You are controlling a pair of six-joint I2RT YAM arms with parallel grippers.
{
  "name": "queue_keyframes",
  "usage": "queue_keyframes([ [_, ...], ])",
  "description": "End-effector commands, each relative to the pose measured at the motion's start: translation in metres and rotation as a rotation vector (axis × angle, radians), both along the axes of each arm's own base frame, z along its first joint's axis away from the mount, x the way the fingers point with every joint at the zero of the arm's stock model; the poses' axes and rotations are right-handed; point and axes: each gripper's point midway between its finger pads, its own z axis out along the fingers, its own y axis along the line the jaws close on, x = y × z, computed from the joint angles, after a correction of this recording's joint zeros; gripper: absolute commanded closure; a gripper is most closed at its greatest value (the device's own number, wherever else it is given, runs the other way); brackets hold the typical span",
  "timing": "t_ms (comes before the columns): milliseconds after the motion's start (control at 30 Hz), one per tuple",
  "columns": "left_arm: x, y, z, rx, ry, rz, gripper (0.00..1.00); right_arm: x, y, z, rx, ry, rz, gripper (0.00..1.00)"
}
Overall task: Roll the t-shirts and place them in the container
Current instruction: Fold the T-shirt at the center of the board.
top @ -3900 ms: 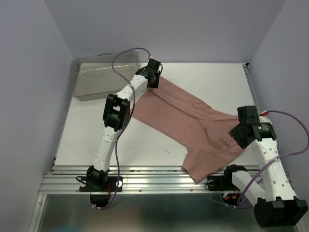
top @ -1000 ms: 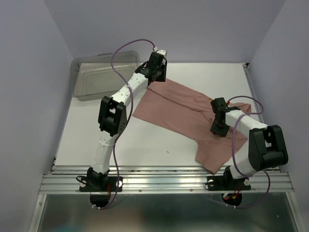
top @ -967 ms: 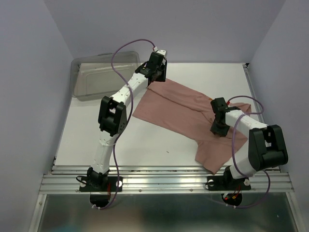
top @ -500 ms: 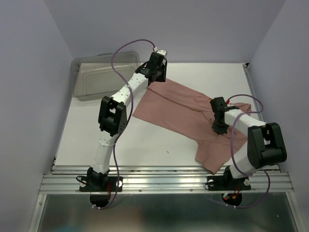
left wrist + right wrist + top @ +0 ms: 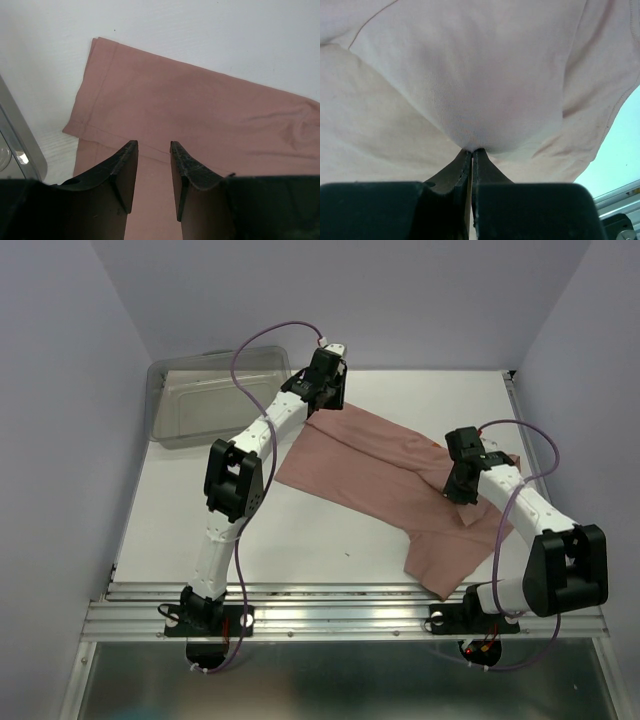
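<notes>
The mauve t-shirt [image 5: 375, 465] lies spread diagonally across the white table, from the far middle down to the near right. My left gripper [image 5: 325, 400] hovers over its far corner. In the left wrist view that gripper [image 5: 152, 146] is open, with the hemmed fabric [image 5: 200, 110] flat beneath it and nothing between the fingers. My right gripper [image 5: 461, 485] is at the shirt's right side, shut on a pinch of cloth. In the right wrist view the jaws [image 5: 471, 151] press together on a raised fold of the t-shirt [image 5: 480, 85].
A clear plastic bin [image 5: 205, 395] stands at the far left, and its rim [image 5: 20, 150] shows beside the left gripper. The shirt's near corner reaches the metal front rail [image 5: 330, 600]. Bare white table [image 5: 300, 530] lies between the shirt and the left arm.
My right gripper has shut on the shirt and shifted right, pulling up a fold. The left gripper has stayed in place and open over the last second.
</notes>
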Motion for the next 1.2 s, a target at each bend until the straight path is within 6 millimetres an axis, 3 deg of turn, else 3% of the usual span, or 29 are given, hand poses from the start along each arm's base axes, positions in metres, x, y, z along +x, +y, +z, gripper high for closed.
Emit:
queue_keyframes([
  [0,-0.001,-0.001,0.034,-0.019,-0.059,0.002,0.57,-0.006,0.006,0.011,0.017,0.041,0.053,0.99],
  [367,-0.002,0.001,0.033,-0.006,-0.056,0.000,0.57,-0.010,0.011,0.030,0.018,0.111,0.176,0.96],
  [467,-0.002,0.000,0.031,-0.003,-0.049,-0.006,0.57,-0.011,0.014,0.034,0.035,0.120,0.185,0.82],
  [500,-0.002,-0.001,0.029,0.001,-0.044,-0.008,0.57,-0.014,0.012,0.033,0.027,0.136,0.177,0.75],
  [533,-0.002,0.000,0.027,0.006,-0.040,-0.008,0.57,-0.014,0.008,0.034,0.003,0.138,0.162,0.59],
  [567,-0.001,0.000,0.027,0.007,-0.040,-0.009,0.56,-0.015,0.006,0.032,-0.005,0.143,0.151,0.55],
  [800,-0.001,0.001,0.022,0.023,-0.034,-0.011,0.56,-0.012,-0.008,0.024,-0.024,0.119,0.034,0.50],
  [900,-0.001,0.000,0.022,0.018,-0.031,-0.016,0.56,-0.010,-0.037,0.009,0.097,0.049,-0.135,0.51],
  [933,-0.002,-0.002,0.022,0.016,-0.030,-0.020,0.56,-0.010,-0.030,0.005,0.135,0.033,-0.129,0.51],
  [967,-0.002,-0.002,0.021,0.017,-0.029,-0.020,0.56,-0.013,-0.048,0.005,0.164,-0.001,-0.208,0.52],
  [1167,-0.001,-0.004,0.019,0.015,-0.028,-0.024,0.56,-0.025,-0.051,-0.016,0.282,-0.030,-0.337,0.54],
])
